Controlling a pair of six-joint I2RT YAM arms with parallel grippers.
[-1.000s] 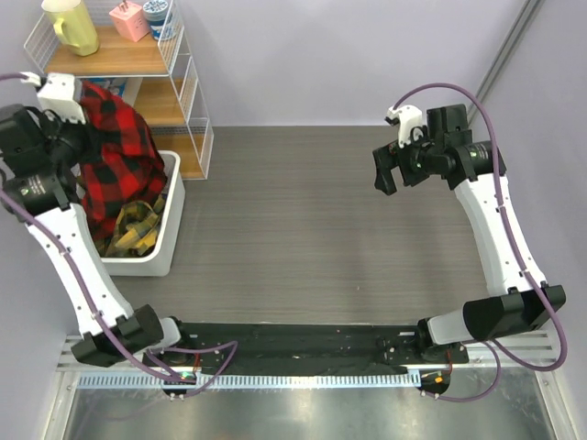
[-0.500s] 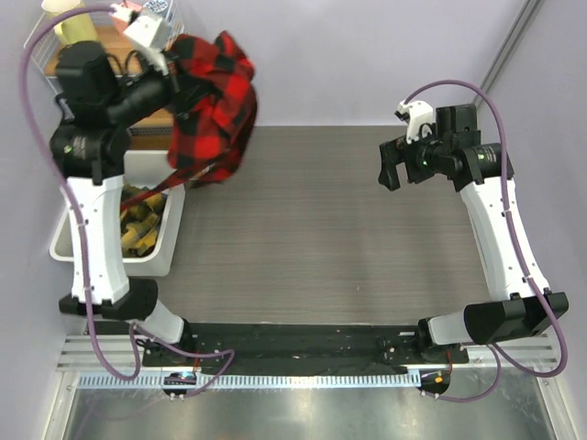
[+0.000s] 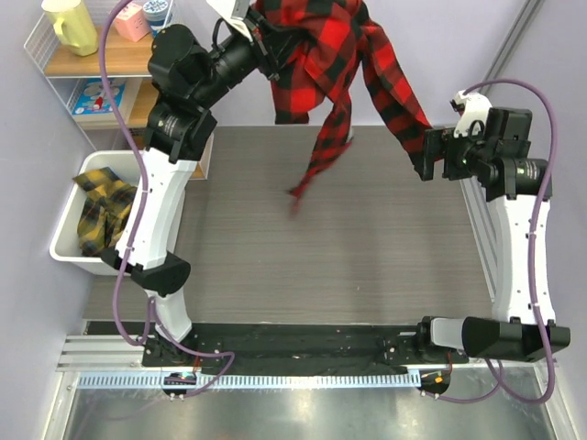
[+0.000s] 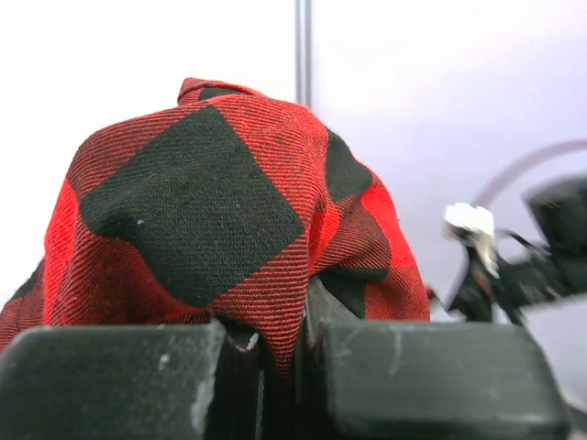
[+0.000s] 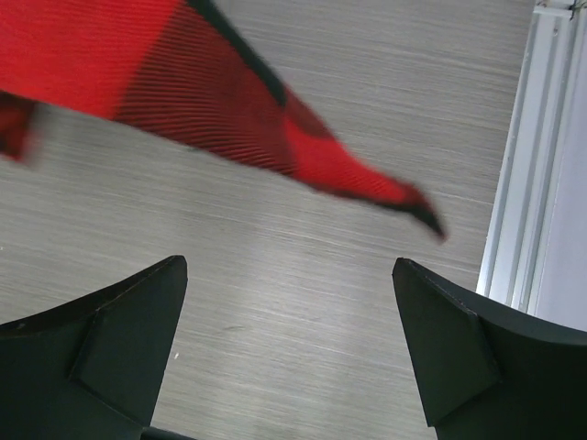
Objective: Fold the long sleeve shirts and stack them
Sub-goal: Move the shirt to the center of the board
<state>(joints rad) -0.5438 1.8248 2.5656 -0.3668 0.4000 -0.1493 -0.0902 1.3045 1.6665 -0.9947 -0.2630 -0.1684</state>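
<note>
Well, up at the far side the left gripper [image 3: 260, 38] is raised high with its black jaws pinched together on a fold of the red-and-black shirt [image 3: 323, 44]; from the left wrist the soft, ribbed flannel bulges up out of the narrow slit between the two blocky fingers [image 4: 119, 376] in big square checks. The cloth hangs bunched and loose in the air above the table [image 3: 367, 257], a grey surface with a fine wood-like grain. One long strip droops down to a blurred tip over the middle, and another sleeve slants out to the right, ending just beside the right gripper [image 3: 431, 154]. That gripper has its two matt black, wedge-shaped fingers [image 5: 119, 339] spread wide with nothing between them; in the right wrist view a pointed red corner of the shirt crosses above them, apart from both. Over on the left, a yellow-and-black check shirt [image 3: 96, 206] lies crumpled in a white plastic bin [image 3: 69, 252] with rounded corners. Behind the bin stands a white wire rack [image 3: 57, 69] with wooden shelves, a pale yellow pitcher [image 3: 71, 23] on its top shelf
</note>
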